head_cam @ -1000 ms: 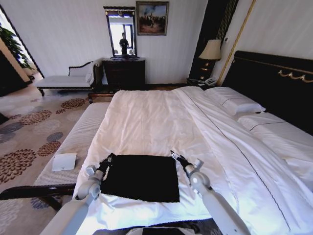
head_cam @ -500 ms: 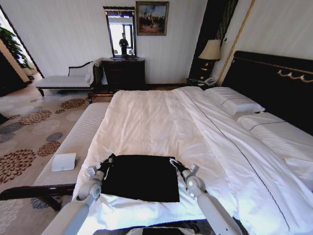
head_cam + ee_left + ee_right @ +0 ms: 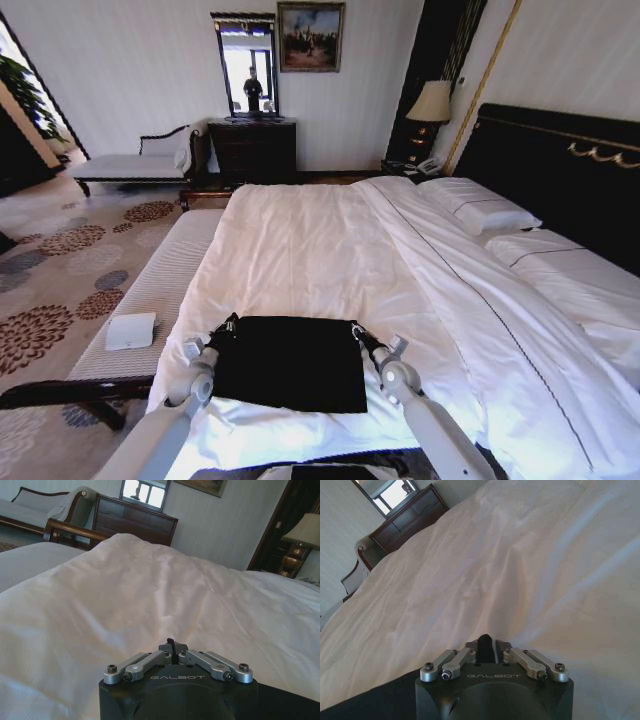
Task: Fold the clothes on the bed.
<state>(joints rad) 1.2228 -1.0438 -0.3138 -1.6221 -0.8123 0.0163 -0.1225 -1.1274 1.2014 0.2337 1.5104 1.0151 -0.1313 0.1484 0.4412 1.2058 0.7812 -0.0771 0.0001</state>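
Black shirt [image 3: 290,362] lies on the bed [image 3: 320,250]; left tool [image 3: 228,325] at 9 o'clock, right tool [image 3: 357,331] at 3, the left pinching a corner, the right closing on one. Both read "GALBOT".

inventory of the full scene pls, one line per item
T-shirt: 1, black, folded flat on the near end of the bed
bed: 1, white duvet, dark headboard, centre to right
pillows: 2 visible, white, at the headboard
bench: 1, pale striped, along the bed's left side
flat box: 1, white, on the bench
chaise: 1, dark frame and pale cushion, far left
dresser: 1, dark wood, back wall
mirror: 1, dark frame, above the dresser
painting: 1, framed, back wall
lamp: 1, pale shade, beside the headboard
left claw: 1, shut, at the T-shirt's far left corner
right claw: 1, closing, at its far right corner
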